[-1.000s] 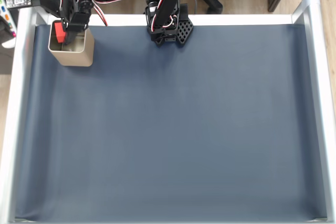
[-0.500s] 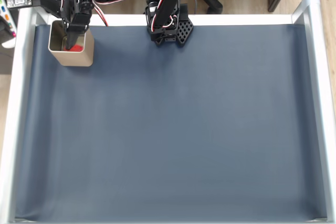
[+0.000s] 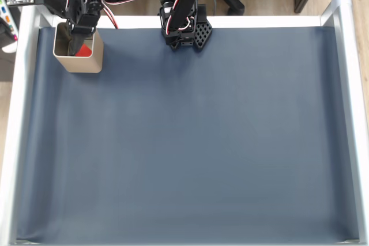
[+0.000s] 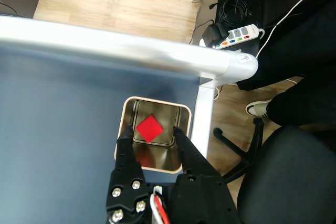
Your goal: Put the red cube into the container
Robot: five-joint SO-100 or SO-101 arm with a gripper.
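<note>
The red cube (image 4: 150, 128) lies on the floor of the container (image 4: 182, 124), a square metal tin with rounded corners. In the fixed view the tin (image 3: 86, 63) stands at the table's far left corner with the cube (image 3: 86, 49) showing red inside it. My gripper (image 4: 151, 129) hangs right over the tin's open top, open, its two black fingers spread to either side of the cube and holding nothing. From the fixed view, the gripper (image 3: 75, 43) reaches down into the tin's mouth.
A raised silver rim (image 4: 131, 48) borders the dark blue mat close behind and beside the tin. The arm's base (image 3: 185, 24) sits at the far edge's middle. An office chair (image 4: 294, 177) and a power strip (image 4: 239, 34) lie off the table.
A few seconds ago the cube was held in the gripper above the tin. It has since been let go and now rests inside the tin; the gripper stays above.
</note>
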